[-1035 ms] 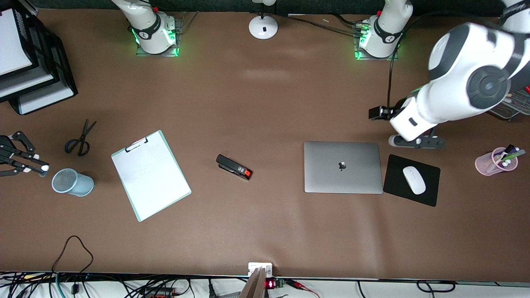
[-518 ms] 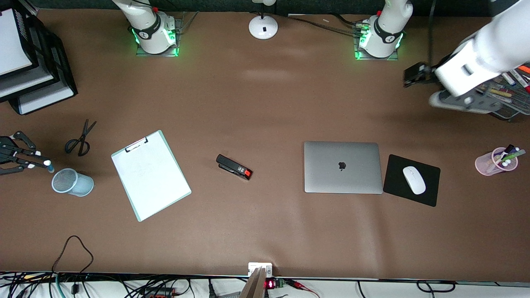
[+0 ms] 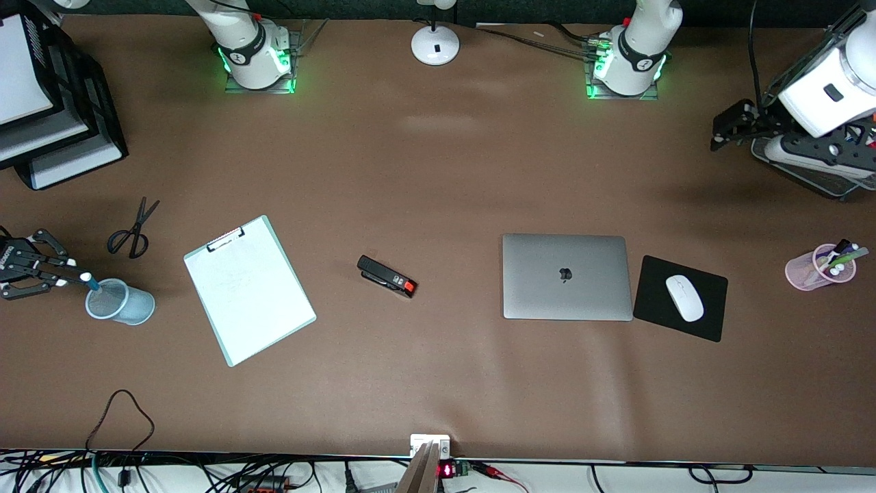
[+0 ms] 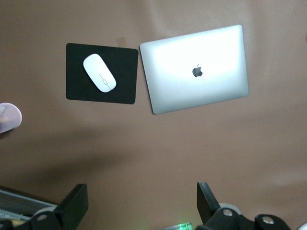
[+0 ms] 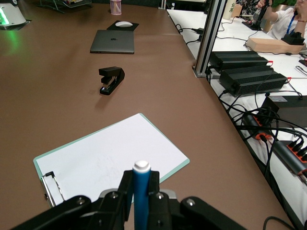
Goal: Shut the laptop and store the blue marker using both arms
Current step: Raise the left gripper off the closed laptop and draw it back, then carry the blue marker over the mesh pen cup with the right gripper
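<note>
The laptop [image 3: 567, 276] lies closed on the table, lid up with its dark logo showing; it also shows in the left wrist view [image 4: 194, 67] and in the right wrist view [image 5: 113, 41]. My right gripper [image 3: 68, 272] is shut on the blue marker [image 3: 91, 281], whose blue end is over the rim of a light-blue mesh cup [image 3: 123, 302]. In the right wrist view the marker [image 5: 141, 191] stands between the fingers of the gripper [image 5: 140, 184]. My left gripper [image 3: 729, 127] is open and empty, over the table at the left arm's end, its fingers [image 4: 73, 207] wide apart.
A clipboard [image 3: 248, 289], a stapler [image 3: 387, 276] and scissors [image 3: 132, 231] lie toward the right arm's end. A white mouse [image 3: 684, 297] sits on a black pad [image 3: 650, 301] beside the laptop. A pink cup [image 3: 820, 267], a wire tray [image 3: 831, 181] and stacked trays [image 3: 68, 137] stand at the ends.
My right gripper has moved with the marker toward the mesh cup, until the marker's tip is over its rim. My left arm has swung away from the laptop toward the wire tray.
</note>
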